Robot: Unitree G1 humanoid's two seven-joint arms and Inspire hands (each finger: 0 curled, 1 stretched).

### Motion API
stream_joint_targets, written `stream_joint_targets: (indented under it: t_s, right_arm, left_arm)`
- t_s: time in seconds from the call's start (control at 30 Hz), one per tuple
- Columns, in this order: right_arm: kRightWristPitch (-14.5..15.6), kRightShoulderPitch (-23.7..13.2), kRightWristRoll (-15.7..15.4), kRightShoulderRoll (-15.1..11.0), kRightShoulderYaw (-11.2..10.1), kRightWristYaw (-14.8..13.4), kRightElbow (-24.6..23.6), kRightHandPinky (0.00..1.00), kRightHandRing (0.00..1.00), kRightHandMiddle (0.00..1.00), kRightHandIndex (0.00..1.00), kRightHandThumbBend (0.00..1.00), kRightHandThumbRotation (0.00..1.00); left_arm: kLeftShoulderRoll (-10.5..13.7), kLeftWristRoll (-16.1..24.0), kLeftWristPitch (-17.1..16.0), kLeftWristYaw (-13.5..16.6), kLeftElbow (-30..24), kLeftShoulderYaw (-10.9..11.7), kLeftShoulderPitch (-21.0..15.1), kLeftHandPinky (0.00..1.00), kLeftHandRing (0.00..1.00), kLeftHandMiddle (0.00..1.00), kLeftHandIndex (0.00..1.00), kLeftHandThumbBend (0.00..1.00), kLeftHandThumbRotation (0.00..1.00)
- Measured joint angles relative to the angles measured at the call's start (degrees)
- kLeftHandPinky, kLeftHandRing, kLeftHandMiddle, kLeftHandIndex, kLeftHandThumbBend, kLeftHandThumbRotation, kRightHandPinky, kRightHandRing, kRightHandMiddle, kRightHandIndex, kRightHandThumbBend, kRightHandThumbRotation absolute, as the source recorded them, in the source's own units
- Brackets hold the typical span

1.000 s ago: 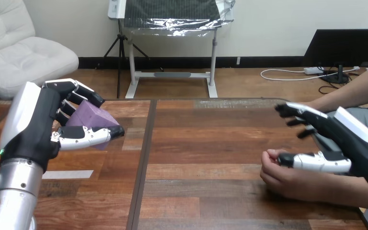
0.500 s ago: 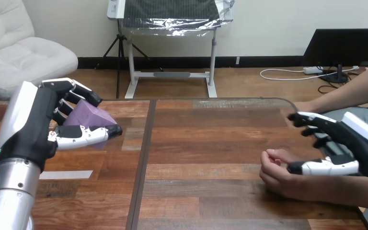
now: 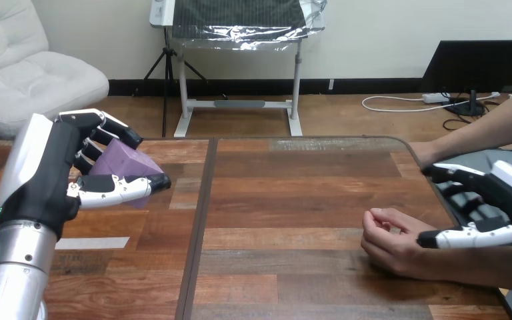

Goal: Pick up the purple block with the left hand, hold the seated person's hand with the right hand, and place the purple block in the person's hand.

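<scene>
The left hand (image 3: 47,175), black with glossy white shells on a silver forearm, is raised at the table's left. Its fingers curl over the top of the purple block (image 3: 125,164) and its thumb runs across the block's near face, so the hand is clamped on it. The block is a matte, flat-faced chunk with sharp edges. It sits between the fingers and the thumb, clear of the table (image 3: 293,193). The table is made of reddish-brown wooden planks with visible grain, and a dark seam runs down it just right of the left hand.

Further right, the person's hand (image 3: 388,241) rests on the wood, loosely curled with its fingers turned inward. It lies just left of the right hand's thumb.

The right hand (image 3: 503,200) comes in from the right edge. Its fingers are stretched forward with only a slight bend, and its thumb (image 3: 468,236) is held well apart below them, so the hand is spread open and holds nothing. The thumb tip lies at the person's wrist, and I cannot tell whether it touches. The fingers hang in the air above and behind the wrist and do not wrap it.

A second ago the right hand reached further left, with its thumb in the air above the person's hand. It has since drawn back rightward. The left hand, the block and the person's hand sit almost exactly where they were.
</scene>
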Motion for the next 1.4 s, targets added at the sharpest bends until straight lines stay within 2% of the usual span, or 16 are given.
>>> stream_joint_targets:
  t_s: [0.4,0.8,0.83,0.93,1.17,1.4]
  right_arm:
    - [4.22,-0.04,-0.95,-1.56,0.56,1.4,0.16,0.71,0.88,0.93,0.93,1.0,0.41]
    - [8.67,-0.04,-3.8,-3.07,2.08,2.81,-0.67,0.71,0.9,0.95,0.94,1.0,0.33]
    - [10.37,-0.04,-4.58,-4.08,2.75,3.93,-1.18,0.71,0.91,0.96,0.95,1.0,0.32]
    - [10.81,-0.05,-4.76,-4.45,2.99,4.23,-1.35,0.73,0.93,0.95,0.95,1.0,0.32]
    - [12.76,-0.52,-6.35,-5.71,4.47,6.82,-1.66,0.74,0.93,0.95,0.94,1.0,0.29]
    - [15.13,-1.61,-6.47,-6.19,5.53,9.45,-1.89,0.74,0.91,0.94,0.94,1.0,0.24]
  left_arm:
    - [-0.01,-0.48,-0.06,-0.21,0.0,0.01,0.0,0.29,0.34,0.39,0.42,0.62,0.0]
    - [0.0,-0.83,-0.18,-0.64,0.0,0.06,0.0,0.27,0.33,0.39,0.42,0.63,0.0]
    - [0.0,-0.89,-0.18,-0.66,0.0,0.12,0.0,0.27,0.32,0.39,0.43,0.63,0.0]
    - [0.0,-0.89,-0.18,-0.66,0.0,0.16,0.0,0.27,0.32,0.39,0.43,0.64,0.0]
    - [0.0,-0.87,-0.17,-0.66,-0.01,0.19,0.01,0.25,0.31,0.38,0.42,0.64,0.0]
    - [0.0,-0.88,-0.11,-0.66,-0.01,0.26,0.01,0.25,0.31,0.38,0.43,0.64,0.0]
